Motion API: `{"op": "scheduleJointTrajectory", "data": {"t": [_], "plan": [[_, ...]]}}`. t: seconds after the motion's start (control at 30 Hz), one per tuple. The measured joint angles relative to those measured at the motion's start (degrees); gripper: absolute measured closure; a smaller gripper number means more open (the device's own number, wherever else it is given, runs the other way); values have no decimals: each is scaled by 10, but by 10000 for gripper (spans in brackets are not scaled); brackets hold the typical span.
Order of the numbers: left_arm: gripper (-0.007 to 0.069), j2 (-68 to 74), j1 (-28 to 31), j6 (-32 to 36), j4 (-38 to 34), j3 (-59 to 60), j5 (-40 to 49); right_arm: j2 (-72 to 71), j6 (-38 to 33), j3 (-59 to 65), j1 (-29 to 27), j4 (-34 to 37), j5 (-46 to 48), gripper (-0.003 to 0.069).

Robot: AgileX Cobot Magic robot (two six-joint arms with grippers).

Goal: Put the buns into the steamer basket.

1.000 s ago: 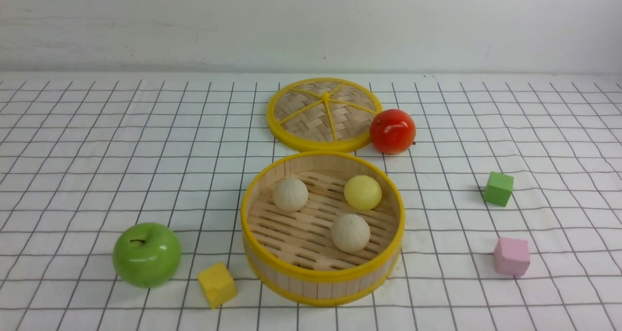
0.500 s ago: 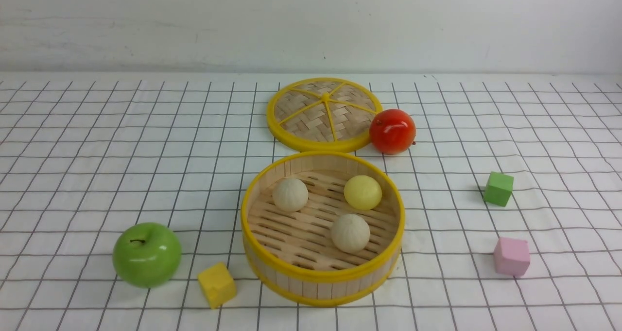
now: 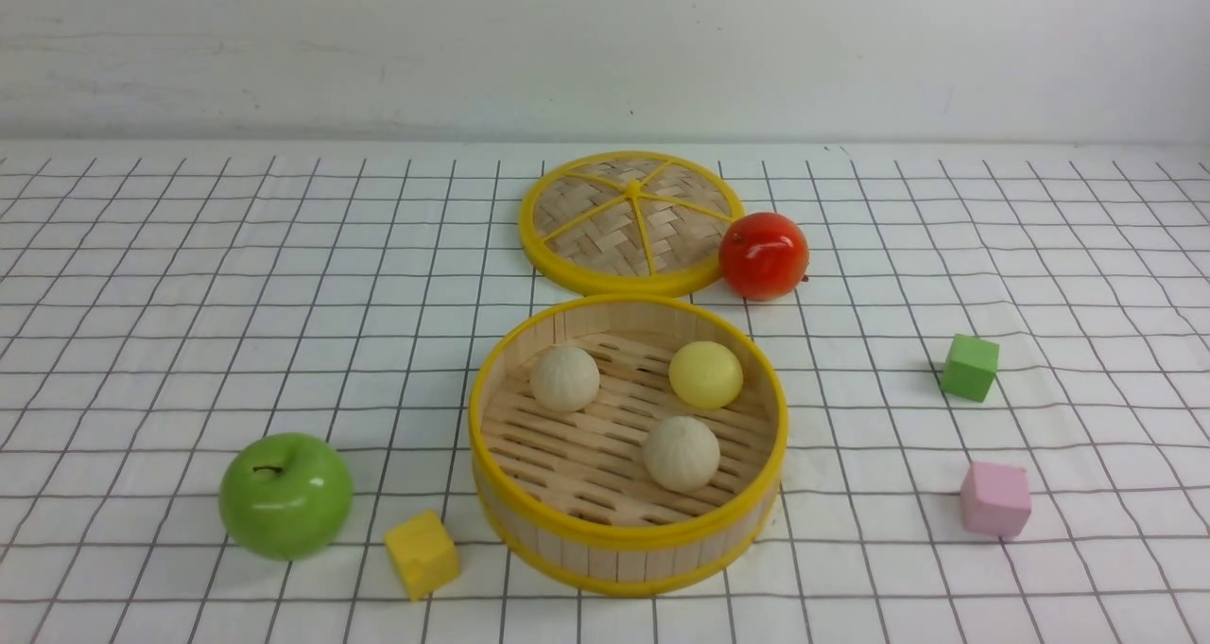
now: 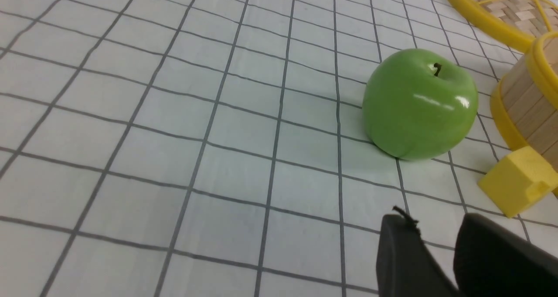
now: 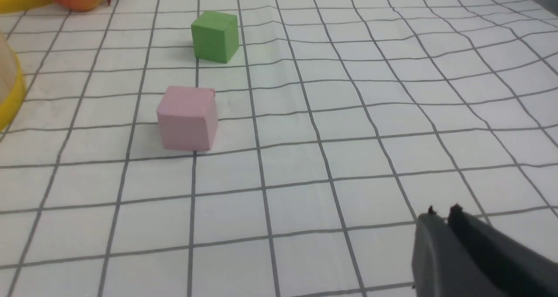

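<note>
The steamer basket [image 3: 626, 534] stands at the table's middle front. All three buns lie on its slatted floor: a beige-white one [image 3: 564, 378] at back left, the pale yellow one [image 3: 705, 374] at back right, a beige-white one [image 3: 681, 453] in front. Neither gripper shows in the front view. My left gripper [image 4: 436, 220] hangs over bare cloth near the green apple, its jaws a little apart and empty; the basket's wall [image 4: 529, 96] shows beyond. My right gripper [image 5: 442, 212] is shut and empty over bare cloth, away from the basket's rim [image 5: 11, 87].
The flat woven lid [image 3: 629, 220] lies behind the basket with a red fruit [image 3: 764, 254] beside it. A green apple [image 3: 285, 495] and a yellow cube [image 3: 422, 553] sit front left. A green cube [image 3: 969, 367] and a pink cube [image 3: 995, 499] sit at the right.
</note>
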Motion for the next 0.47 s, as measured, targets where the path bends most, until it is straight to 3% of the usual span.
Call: {"op": "scheduleJointTrajectory", "data": {"t": [0.47], "plan": [[424, 0, 0, 0, 0, 0, 0, 0, 0, 0, 0, 0, 0, 620]]}}
